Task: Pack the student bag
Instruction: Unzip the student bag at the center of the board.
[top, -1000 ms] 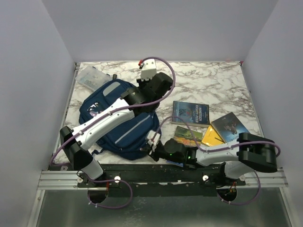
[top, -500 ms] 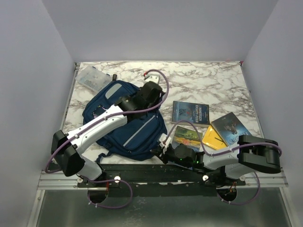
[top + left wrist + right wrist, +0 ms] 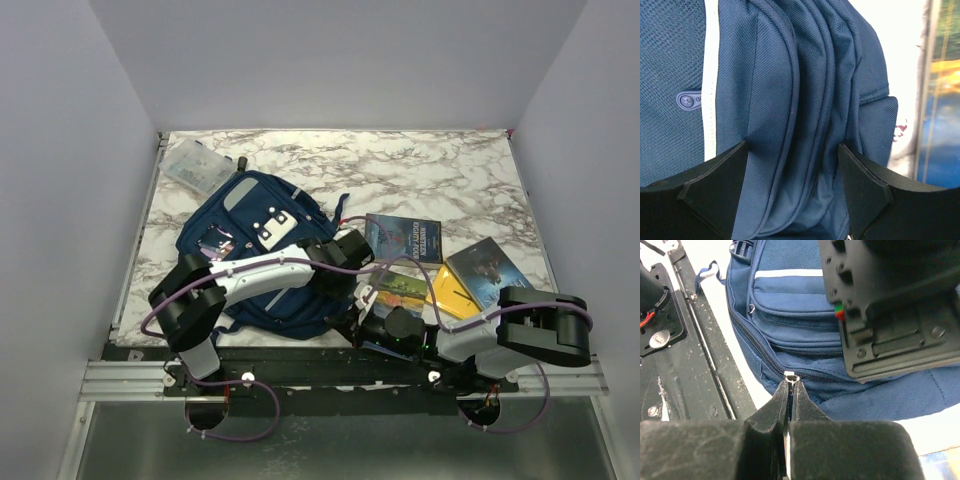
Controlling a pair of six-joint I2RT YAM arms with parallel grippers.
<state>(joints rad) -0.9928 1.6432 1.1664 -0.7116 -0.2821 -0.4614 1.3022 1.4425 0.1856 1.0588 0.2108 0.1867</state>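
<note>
The student bag (image 3: 250, 245), a navy backpack with grey stripes, lies flat on the left half of the table. My left gripper (image 3: 342, 268) hovers over its near right edge, pointing down. In the left wrist view the gripper (image 3: 792, 185) is open, with folds of the bag (image 3: 765, 75) and a zipper line between its fingers (image 3: 715, 192), nothing pinched. My right gripper (image 3: 791, 386) is shut on a small metal zipper pull (image 3: 791, 376) at the bag's near seam; in the top view the right gripper (image 3: 356, 318) sits at the bag's near right corner.
Several books lie right of the bag: a blue one (image 3: 403, 238), a green one (image 3: 398, 285), a yellow one (image 3: 447, 290) and another blue one (image 3: 485, 267). A clear plastic box (image 3: 198, 166) stands at the far left. The black base rail (image 3: 670, 340) runs close to the right gripper.
My left gripper let go and opened, then swung from the bag's far end to its near right edge. The bag settled flatter and shifted. The right gripper stayed shut, edging right.
</note>
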